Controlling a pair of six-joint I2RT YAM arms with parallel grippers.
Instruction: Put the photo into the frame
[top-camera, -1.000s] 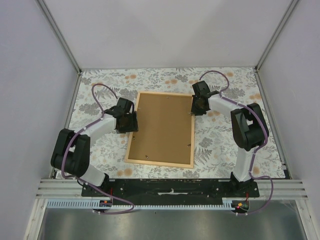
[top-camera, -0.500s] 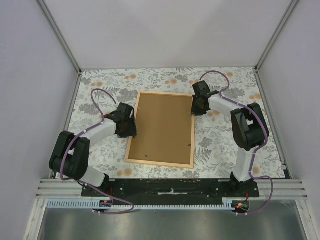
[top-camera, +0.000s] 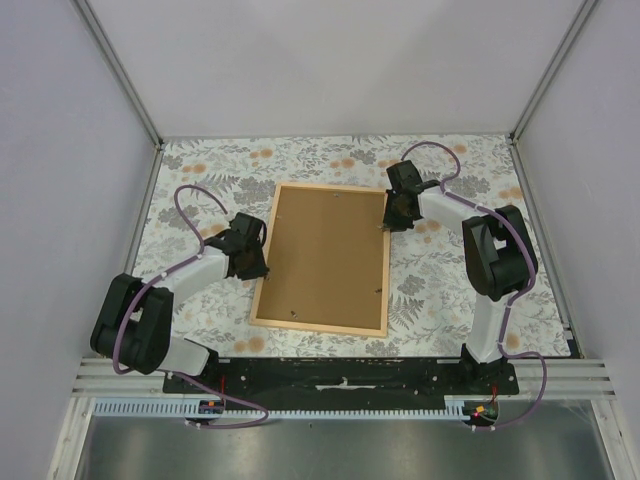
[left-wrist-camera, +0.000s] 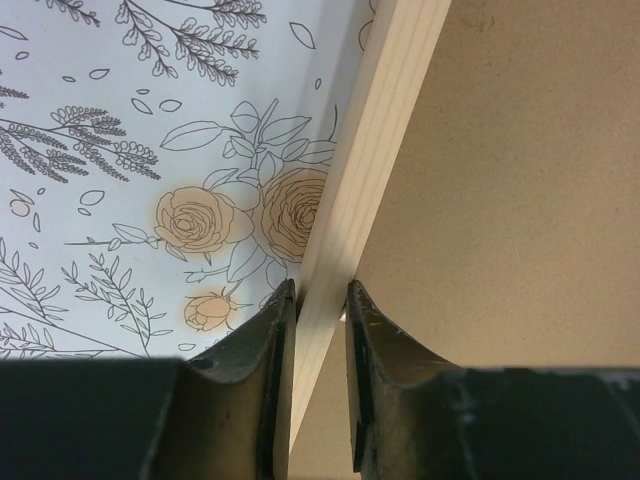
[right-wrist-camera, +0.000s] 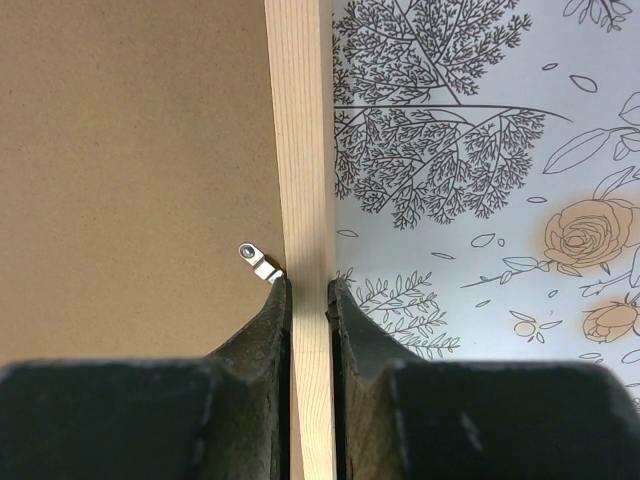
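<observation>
Left gripper and right gripper each pinch opposite frame rails. Advice: lift both sides level, so the backing board stays seated.

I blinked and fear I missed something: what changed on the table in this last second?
The left arm swung its elbow outward to the left, and the left pincer slid slightly nearer the bases along the frame's left rail. The right pincer, clamped on the right rail, the frame and the brown backing board stayed put.
</observation>
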